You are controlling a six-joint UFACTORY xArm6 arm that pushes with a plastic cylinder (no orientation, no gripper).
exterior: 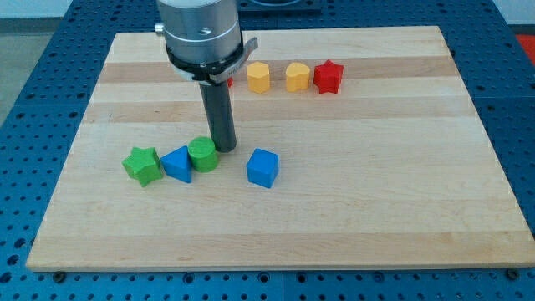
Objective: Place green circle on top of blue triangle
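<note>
The green circle (202,155) lies at the board's lower left, touching the blue triangle (177,163) on the triangle's right side. My tip (225,149) stands just to the right of the green circle, touching or almost touching it. A green star (142,165) sits next to the blue triangle on its left.
A blue cube (262,167) lies to the right of my tip. Near the view's top are two yellow blocks (258,77) (298,76) and a red star (328,77). A red block (229,81) is mostly hidden behind the arm. The wooden board (376,192) rests on a blue perforated table.
</note>
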